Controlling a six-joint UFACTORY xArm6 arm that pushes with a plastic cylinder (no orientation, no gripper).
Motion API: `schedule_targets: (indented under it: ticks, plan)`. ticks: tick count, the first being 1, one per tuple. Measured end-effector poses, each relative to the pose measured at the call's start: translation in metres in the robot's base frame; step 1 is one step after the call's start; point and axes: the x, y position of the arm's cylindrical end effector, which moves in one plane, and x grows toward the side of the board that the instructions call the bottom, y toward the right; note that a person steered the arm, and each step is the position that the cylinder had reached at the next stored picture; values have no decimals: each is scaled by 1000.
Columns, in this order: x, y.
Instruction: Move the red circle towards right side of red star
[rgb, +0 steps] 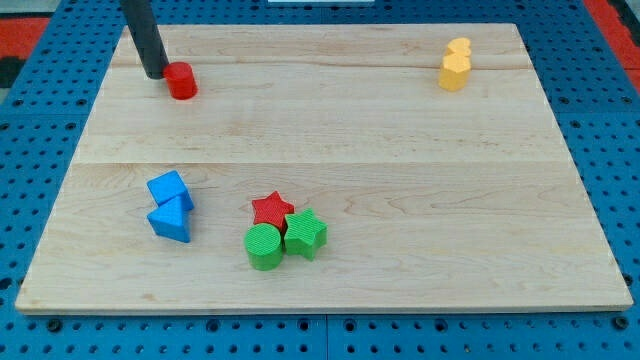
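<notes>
Green circle (264, 246) nearest the camera, at view's bottom centre, far below and to the right of my tip (157, 75). Touching it on its right: green star (305, 234). Red star (272, 209) just above and between those two, touching both, well below my tip and to its right.

Two blue blocks lower left, roughly straight below my tip, well apart from it: blue cube (169, 189) on top, blue triangle (170, 223) under it, the two touching. Both sit left of the red/green cluster, w/ a gap between.

Red circle (181, 80) at view's top left, immediately right of my tip, touching or as good as touching; can't tell which for sure. Lies far up and left of the red star, w/ bare wood between them.

Yellow block (455, 66), looks heart-ish, shape not certain, at view's top right. About level w/ my tip, far off to its right, touching a yellow hexagon.

No claw on this arm, so no wide/narrow state to give: just a dark rod coming down from the view's top edge, leaning slightly, w/ lower end on the wooden board (400, 160) near its top left corner. Nothing held.

Board pale wood, w/ blue pegboard (620, 150) around it on all sides.
</notes>
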Motion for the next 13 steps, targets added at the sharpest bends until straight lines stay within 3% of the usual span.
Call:
schedule_targets:
  ticks: [4,8,9,11,13]
  plan:
    - [31,130]
    - [98,206]
    - [110,204]
    - [87,149]
    - [134,138]
